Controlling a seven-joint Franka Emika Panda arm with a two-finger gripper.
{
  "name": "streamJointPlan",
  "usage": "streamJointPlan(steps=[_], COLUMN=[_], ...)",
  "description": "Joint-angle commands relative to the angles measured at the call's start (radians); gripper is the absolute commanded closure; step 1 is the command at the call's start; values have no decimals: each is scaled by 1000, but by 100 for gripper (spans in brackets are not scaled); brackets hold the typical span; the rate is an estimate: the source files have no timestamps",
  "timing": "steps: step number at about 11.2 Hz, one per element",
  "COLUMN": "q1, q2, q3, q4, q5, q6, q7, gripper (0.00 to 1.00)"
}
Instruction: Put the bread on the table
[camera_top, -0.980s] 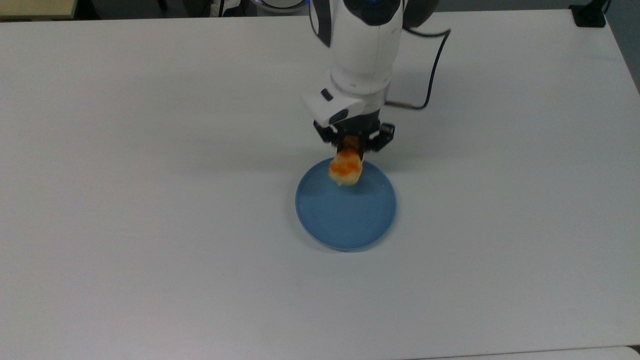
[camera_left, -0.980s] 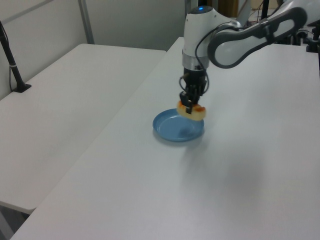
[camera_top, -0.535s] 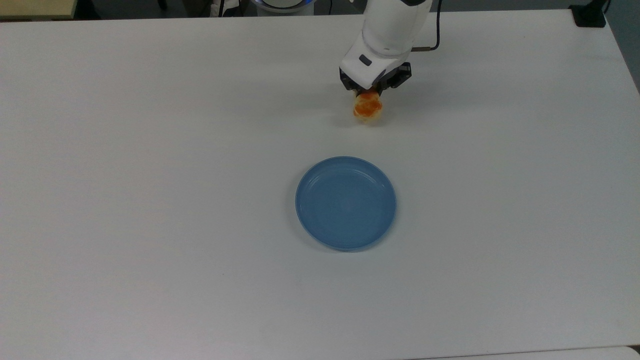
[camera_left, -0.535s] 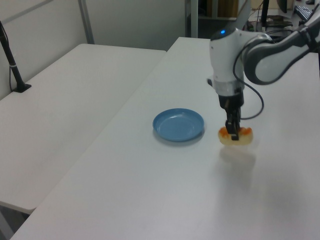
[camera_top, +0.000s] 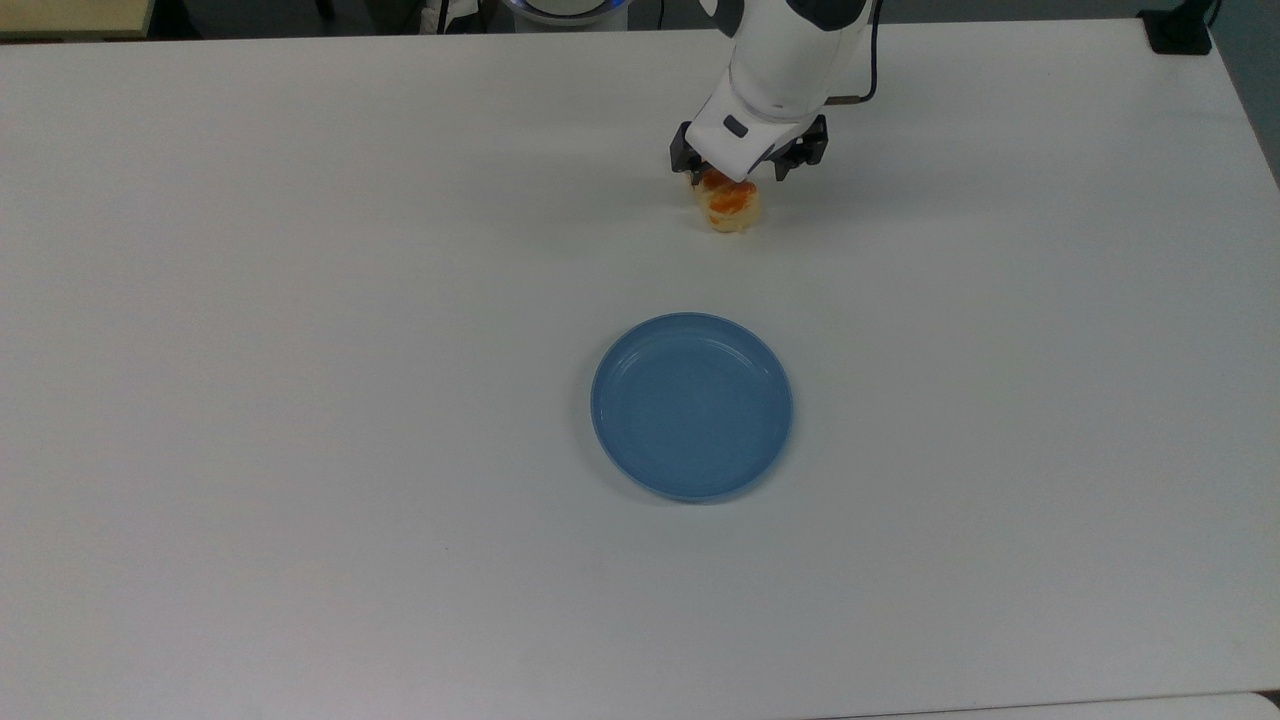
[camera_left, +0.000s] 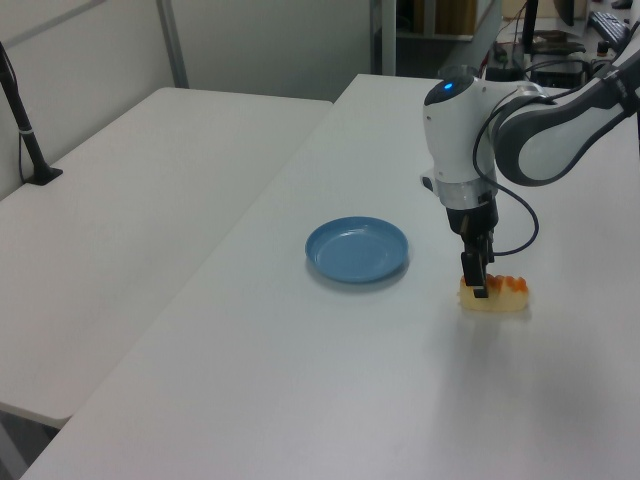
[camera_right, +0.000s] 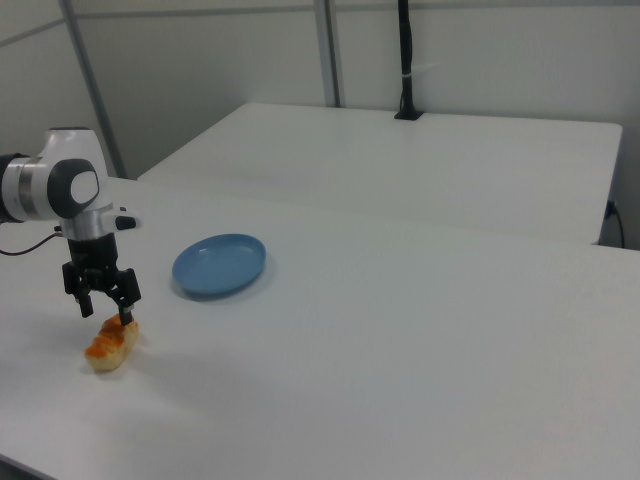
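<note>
Room: pale partition walls with grey metal posts stand behind the furniture in the left view and the right view; a dark pole (camera_right: 405, 60) rises at the far edge of a second white table (camera_right: 420, 160) in the right view, and the same kind of second table (camera_left: 120, 200) lies alongside in the left view, with a black clamped post (camera_left: 22, 120) at its edge.
Surface: the counter (camera_top: 300, 400) is white, smooth and rectangular; a black clamp (camera_top: 1180, 30) sits at the corner at the top view's upper right.
Plate: a round blue plate (camera_top: 692, 405) with a low raised rim lies near the middle of the counter, nothing in it (camera_left: 357, 250) (camera_right: 219, 265).
Bread: the bread (camera_top: 728, 205) lies on the bare counter, well apart from the plate, toward the edge at the top view's top; it is a pale oblong bun with orange patches (camera_left: 495, 293) (camera_right: 112, 343).
Claw: the claw (camera_top: 748, 168) hangs straight down just over the bread; in the right view its two dark fingers (camera_right: 128, 298) stand spread apart with a gap between them, their tips at about the bun's upper end, gripping nothing.
Arm: the white arm (camera_left: 470, 130) reaches in from the counter's edge at the top view's top, a dark cable (camera_left: 525, 225) looping beside the wrist.
</note>
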Motion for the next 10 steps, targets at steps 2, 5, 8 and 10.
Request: streamJointPlan(steps=[2,5,8,10], q1=[-65,-242,-350,-343], q2=[-100,-199,-207,-201], q3=[-8,-14,-46,-94], q4=[114,246,343,366], q5=[-19,-13,-12,-12], q6=[-142,-275,-365,-377], q7=[-19,-191,-254,-297], gripper=[0,0,0,0])
